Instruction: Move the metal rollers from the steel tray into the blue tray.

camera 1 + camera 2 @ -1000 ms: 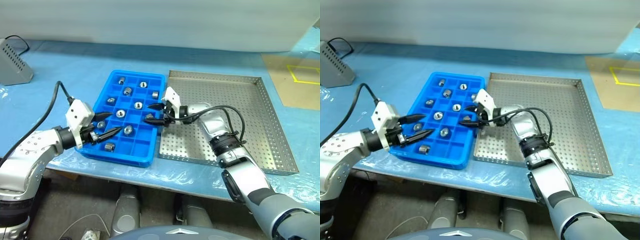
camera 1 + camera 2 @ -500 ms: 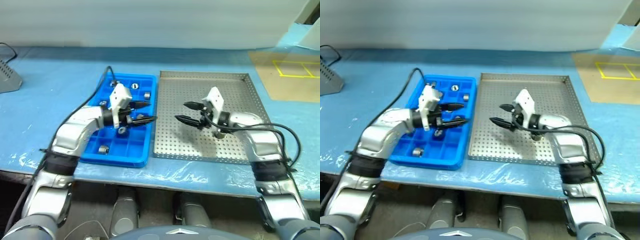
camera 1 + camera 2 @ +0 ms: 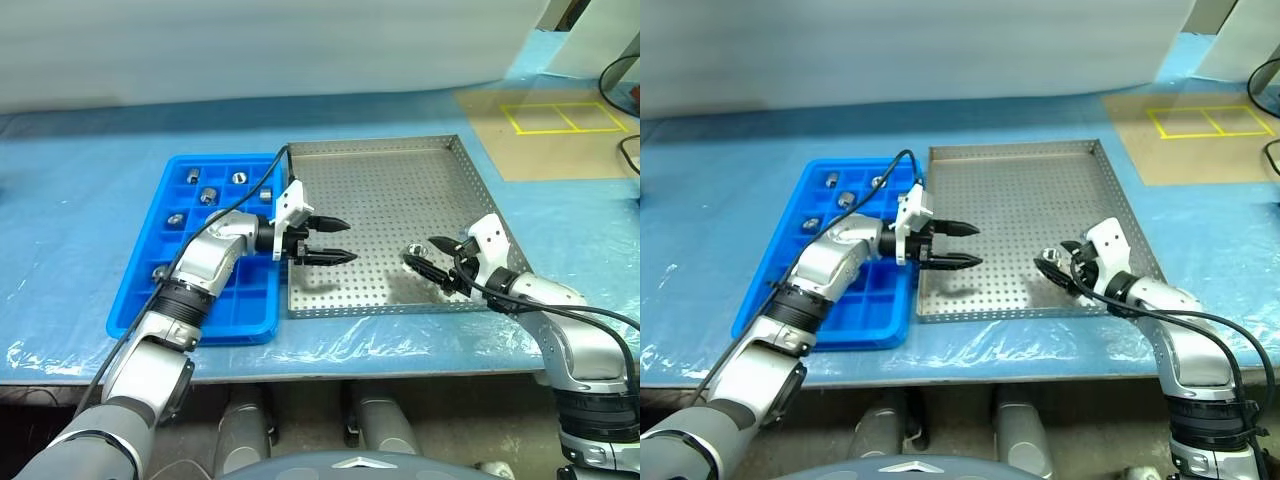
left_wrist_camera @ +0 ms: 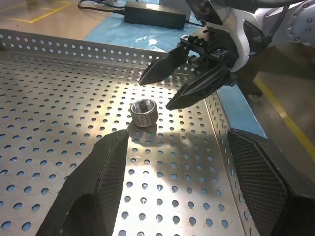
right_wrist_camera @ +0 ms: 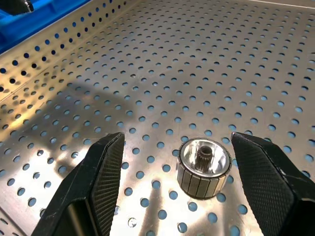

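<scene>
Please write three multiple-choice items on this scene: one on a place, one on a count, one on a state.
1. Where does the loose roller lie?
A. In the blue tray
B. On the steel tray's floor
C. On the blue cloth

2. How many rollers lie on the steel tray?
A. One
B. Three
C. Five

3. How is the right hand?
A. Shut on a roller
B. Shut, empty
C. Open, empty

Answers:
1 B: it stands on the perforated floor, near the right hand.
2 A: the other rollers sit in the blue tray.
3 C: its fingers stand apart on either side of the roller, not touching it.
</scene>
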